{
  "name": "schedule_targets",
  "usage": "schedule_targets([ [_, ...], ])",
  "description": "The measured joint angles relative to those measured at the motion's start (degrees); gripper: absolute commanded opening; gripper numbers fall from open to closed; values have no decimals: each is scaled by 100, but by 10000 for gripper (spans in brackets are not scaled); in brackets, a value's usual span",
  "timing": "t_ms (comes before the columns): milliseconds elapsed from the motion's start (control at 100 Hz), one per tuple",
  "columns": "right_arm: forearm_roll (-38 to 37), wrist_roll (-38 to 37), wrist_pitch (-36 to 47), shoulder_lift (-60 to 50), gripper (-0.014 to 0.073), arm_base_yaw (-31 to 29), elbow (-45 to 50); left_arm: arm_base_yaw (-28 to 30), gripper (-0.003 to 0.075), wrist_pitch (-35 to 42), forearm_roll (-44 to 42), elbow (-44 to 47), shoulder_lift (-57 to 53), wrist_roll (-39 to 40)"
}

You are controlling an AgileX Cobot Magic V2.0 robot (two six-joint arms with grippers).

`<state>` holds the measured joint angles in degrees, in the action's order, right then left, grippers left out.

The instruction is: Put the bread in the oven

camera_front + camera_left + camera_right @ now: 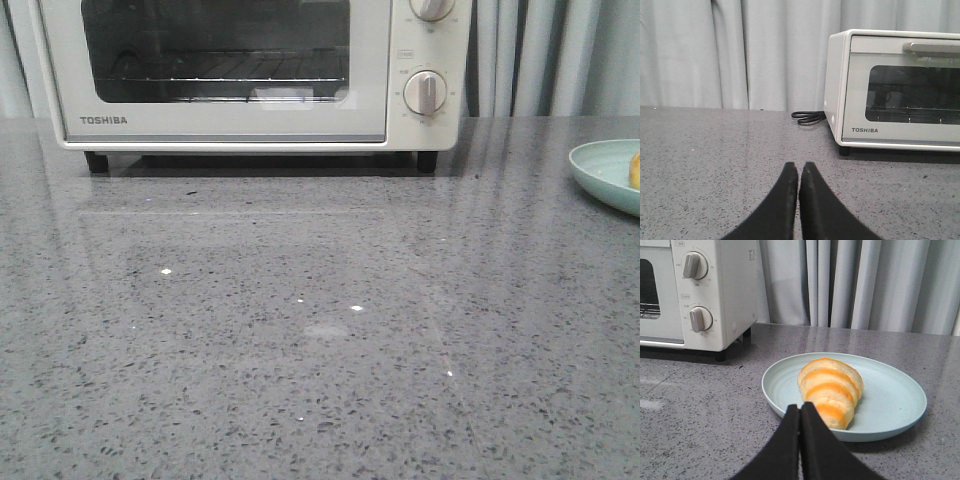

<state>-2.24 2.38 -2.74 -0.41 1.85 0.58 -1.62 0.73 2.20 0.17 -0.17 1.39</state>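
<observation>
The cream-white TOSHIBA oven (pixel 250 75) stands at the back of the grey table with its glass door closed; it also shows in the left wrist view (pixel 900 95) and the right wrist view (pixel 695 295). The bread (pixel 831 390), a golden roll with orange ridges, lies on a pale green plate (pixel 890 405); only a sliver of it (pixel 635 170) shows at the front view's right edge. My right gripper (pixel 800 407) is shut and empty, just short of the plate's near rim. My left gripper (pixel 798 167) is shut and empty, low over the table to the left of the oven.
The plate's rim (pixel 600 175) shows at the right edge of the front view. A black power cord (pixel 807 117) lies behind the oven's left side. Grey curtains (pixel 740 50) hang behind the table. The speckled tabletop (pixel 300 330) stretches in front of the oven.
</observation>
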Motion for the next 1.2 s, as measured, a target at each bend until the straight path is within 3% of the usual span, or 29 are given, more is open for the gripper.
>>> schedule_targets([
  [700, 0, 0, 12, 0, -68, 0, 0, 0, -21, 0, 0, 0, 0, 0],
  [1200, 44, 0, 825, 0, -67, 0, 0, 0, -21, 11, 0, 0, 0, 0],
])
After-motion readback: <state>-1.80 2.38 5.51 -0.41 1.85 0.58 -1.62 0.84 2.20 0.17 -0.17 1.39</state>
